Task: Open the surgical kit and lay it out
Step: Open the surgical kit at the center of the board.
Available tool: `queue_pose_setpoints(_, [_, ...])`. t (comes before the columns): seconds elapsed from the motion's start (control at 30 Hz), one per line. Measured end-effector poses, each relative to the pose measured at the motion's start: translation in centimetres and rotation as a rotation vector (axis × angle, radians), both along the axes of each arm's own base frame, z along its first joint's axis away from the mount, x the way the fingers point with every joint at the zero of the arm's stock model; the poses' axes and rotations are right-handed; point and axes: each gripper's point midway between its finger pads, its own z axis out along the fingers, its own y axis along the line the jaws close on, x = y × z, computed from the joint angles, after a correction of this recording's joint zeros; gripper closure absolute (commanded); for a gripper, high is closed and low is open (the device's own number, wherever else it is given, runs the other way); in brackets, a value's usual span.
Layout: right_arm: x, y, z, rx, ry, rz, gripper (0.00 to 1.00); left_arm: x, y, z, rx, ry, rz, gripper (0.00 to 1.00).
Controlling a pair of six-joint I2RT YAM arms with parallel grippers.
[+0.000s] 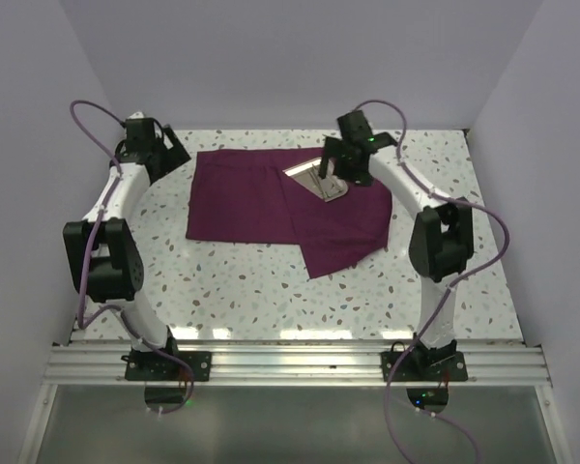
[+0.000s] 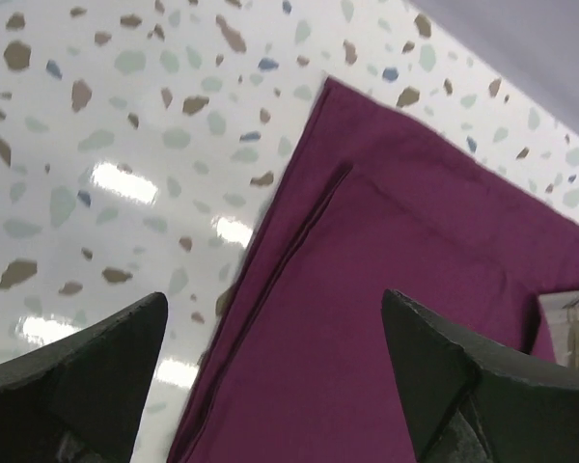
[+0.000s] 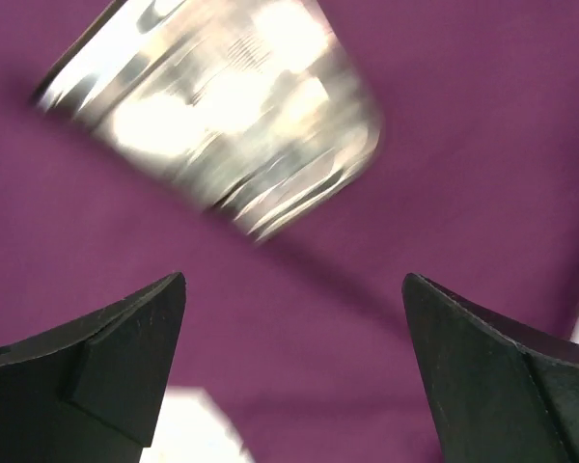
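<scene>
On the far middle of the speckled surface (image 1: 271,290) lies the dark purple cloth (image 1: 251,198), flat and partly opened. One flap spreads toward the near right as a tilted square.

Tray (image 1: 325,180): small, shiny steel, sits on the cloth at its far right part, angled. Thin steel pieces lie in it, too small to tell apart. In the right wrist view the tray (image 3: 222,116) is blurred, lying on purple cloth (image 3: 482,145) ahead of the fingers.

Left tool (image 1: 170,153): at the far left, just beside the cloth's left edge. In the left wrist view the left tool (image 2: 273,299) is spread wide, nothing between the fingers. Its left finger (image 2: 87,376) is over bare surface, the right finger (image 2: 463,386) over cloth (image 2: 396,251). Layered fold edges of the cloth run between them. A sliver of tray (image 2: 569,326) shows at the right border.

Right tool (image 1: 333,166): above the tray at the far right. In its wrist view the right tool (image 3: 292,280) is also spread wide and grips nothing, cloth beneath. It touches neither the tray nor the cloth.
</scene>
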Motion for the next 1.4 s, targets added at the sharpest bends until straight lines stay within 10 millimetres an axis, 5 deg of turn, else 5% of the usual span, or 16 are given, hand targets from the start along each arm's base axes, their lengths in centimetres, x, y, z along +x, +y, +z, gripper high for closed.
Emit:
queue_pose_setpoints(0.07, [-4.7,6.1,1.6,-0.016,-0.022,0.16,0.02,-2.8,-0.3,-1.4,-0.005,0.042,-0.001,0.06])
queue_pose_setpoints(0.13, [-9.1,10.1,2.0,-0.022,-0.013,0.286,0.04,-5.0,-0.5,-3.3,-0.011,0.092,-0.002,0.06])
queue_pose_setpoints(0.2, [-12.5,11.7,1.2,-0.04,0.023,0.365,0.04,-7.5,-0.9,-5.5,-0.022,0.153,-0.008,0.06])
queue_pose_setpoints(0.37, [-15.2,10.1,-2.5,-0.15,0.145,0.381,0.05,-11.8,-1.6,-7.6,-0.044,0.219,-0.021,0.07])
queue_pose_setpoints(0.57, [-17.6,9.4,-6.0,-0.229,0.254,0.408,0.07,-11.9,-2.0,-5.7,-0.05,0.16,-0.035,0.08])
queue_pose_setpoints(0.83, [-19.8,11.2,-8.4,-0.276,0.311,0.478,0.11,-12.7,-2.2,-5.7,-0.055,0.149,-0.043,0.08])
queue_pose_setpoints(1.13, [-21.3,12.3,-10.6,-0.292,0.36,0.509,0.44,-12.7,-2.3,-5.7,-0.058,0.15,-0.046,0.09])
queue_pose_setpoints(1.4, [-21.4,12.5,-11.1,-0.285,0.359,0.513,0.92,-12.9,-2.4,-6.0,-0.063,0.153,-0.051,0.09])
